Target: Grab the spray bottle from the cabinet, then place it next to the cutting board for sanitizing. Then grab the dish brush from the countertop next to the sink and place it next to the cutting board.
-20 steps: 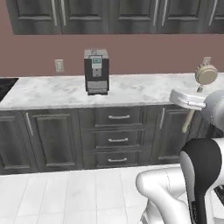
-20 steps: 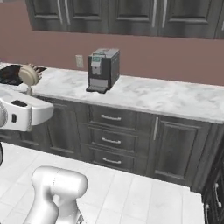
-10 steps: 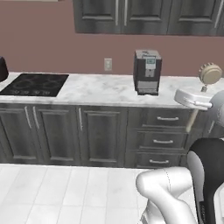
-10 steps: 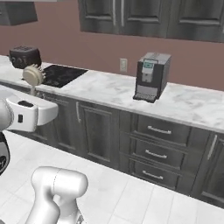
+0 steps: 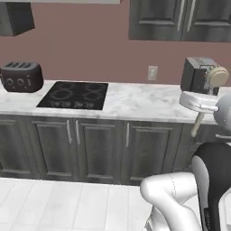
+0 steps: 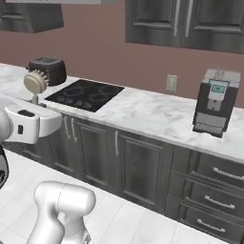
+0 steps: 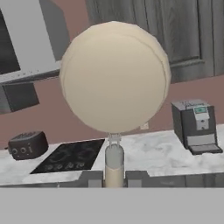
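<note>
Pincer [image 7: 114, 177] clenched on my dish brush [image 7: 114, 78] handle; a swing near the coffee machine [image 7: 195, 126] could knock the upright brush loose

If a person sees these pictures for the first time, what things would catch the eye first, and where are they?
First comes the dish brush: the gripper has its jaws shut on the thin handle, and the round cream head stands up large in the hand view. Next, the black cooktop set into the white marble countertop, with the dark toaster to its left. A coffee machine stands farther right.
</note>
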